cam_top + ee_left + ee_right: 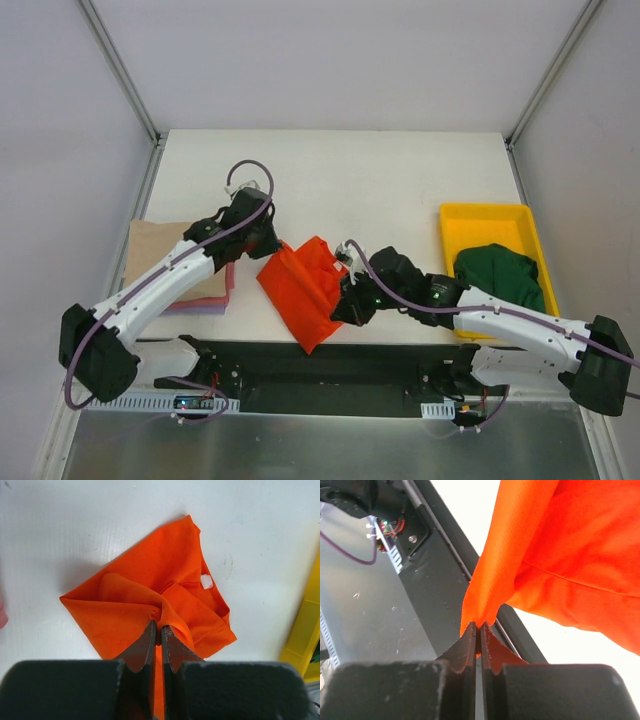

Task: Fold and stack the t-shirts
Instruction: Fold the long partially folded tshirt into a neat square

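The bright orange-red t-shirt [303, 288] lies crumpled near the table's front edge, its lower corner over the black base rail. My left gripper [270, 246] is shut on a bunched fold at the shirt's far left side; the left wrist view shows the jaws [160, 626] pinching orange cloth [145, 580] lifted off the table. My right gripper [346, 300] is shut on the shirt's near right edge, seen in the right wrist view [480, 626] with the cloth [560, 555] hanging from it. The dark green t-shirt [500, 275] lies bunched in the yellow tray [480, 220].
A stack of folded shirts sits at the left: tan [160, 255] on top, pink [228, 280] and lavender [195, 308] edges beneath, partly under my left arm. The black base rail [330, 365] runs along the near edge. The yellow tray's edge shows in the left wrist view [305, 630].
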You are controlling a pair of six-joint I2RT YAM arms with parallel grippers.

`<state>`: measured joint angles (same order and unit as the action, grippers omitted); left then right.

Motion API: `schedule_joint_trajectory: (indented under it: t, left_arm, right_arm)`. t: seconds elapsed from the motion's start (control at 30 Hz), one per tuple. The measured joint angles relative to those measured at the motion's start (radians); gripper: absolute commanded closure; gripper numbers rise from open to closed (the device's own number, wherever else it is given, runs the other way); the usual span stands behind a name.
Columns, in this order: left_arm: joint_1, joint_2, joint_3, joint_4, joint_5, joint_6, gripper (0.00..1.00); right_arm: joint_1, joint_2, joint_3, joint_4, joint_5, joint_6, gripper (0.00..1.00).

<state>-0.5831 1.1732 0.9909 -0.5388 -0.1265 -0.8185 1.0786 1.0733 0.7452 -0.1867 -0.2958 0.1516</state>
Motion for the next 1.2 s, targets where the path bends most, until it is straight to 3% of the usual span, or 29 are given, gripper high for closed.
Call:
schedule_joint_trajectory:
  t: [0.53,0.83,0.9,1.0,1.1,1.13,1.17,1.2]
  left_arm:
    - [-0.052,0.471,0.248,0.056,-0.015,0.004,1.0]
    - [-0.053,0.636,0.344,0.064,-0.036,0.003,0.98]
    - [-0.053,0.665,0.361,0.065,-0.042,0.002,0.94]
    - [-0.053,0.697,0.371,0.068,-0.053,-0.002,0.78]
    - [-0.052,0.71,0.376,0.07,-0.07,0.005,0.31]
    - [-0.052,0.71,0.377,0.07,-0.076,0.006,0.2]
    - [-0.052,0.707,0.376,0.071,-0.087,0.008,0.11]
    - [-0.052,0.702,0.375,0.073,-0.096,0.009,0.05]
  right_arm:
    - [-0.199,-0.013,-0.093,-0.028,0.108,0.027,0.95]
    - [-0.21,0.137,-0.1,-0.023,0.368,0.022,0.91]
    - [-0.211,0.188,-0.1,-0.012,0.43,0.015,0.83]
    - [-0.211,0.249,-0.099,0.009,0.518,-0.002,0.61]
    - [-0.211,0.298,-0.085,0.008,0.599,-0.019,0.31]
    - [-0.211,0.307,-0.074,-0.005,0.619,-0.022,0.23]
    - [-0.211,0.308,-0.063,-0.016,0.634,-0.023,0.07]
    - [-0.21,0.306,-0.053,-0.024,0.647,-0.02,0.04]
